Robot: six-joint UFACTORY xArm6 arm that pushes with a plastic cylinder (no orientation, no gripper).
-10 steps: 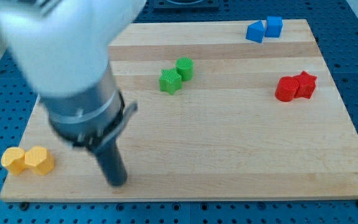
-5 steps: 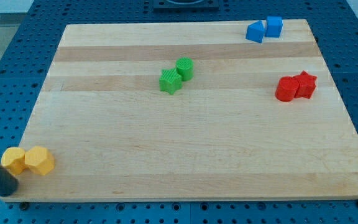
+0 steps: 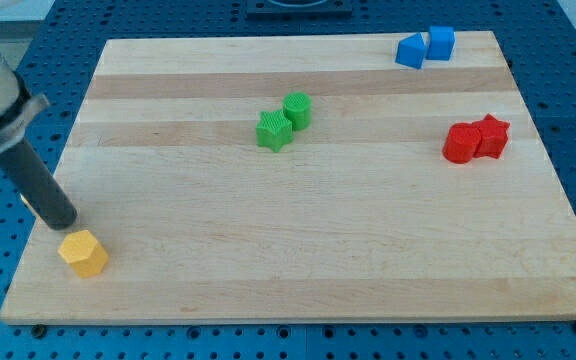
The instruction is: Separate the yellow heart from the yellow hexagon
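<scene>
One yellow block, hexagon-like in shape [image 3: 84, 252], lies near the board's bottom-left corner. The yellow heart is mostly hidden behind the rod; only a sliver of it shows just left of the rod. My dark rod comes down from the view's upper left, and my tip [image 3: 64, 222] sits on the board just above and slightly left of the yellow block, close to it or touching it.
A green star [image 3: 273, 130] and green cylinder [image 3: 297, 108] touch near the board's middle top. Two blue blocks [image 3: 424, 46] sit at the top right. A red cylinder [image 3: 460, 143] and red star [image 3: 491, 136] touch at the right. The wooden board's left edge [image 3: 43, 215] is close to my tip.
My rod swung from the bottom middle to the bottom-left corner, then up the left edge. The yellow heart is now mostly hidden behind my rod. The yellow hexagon has shifted a little to the right.
</scene>
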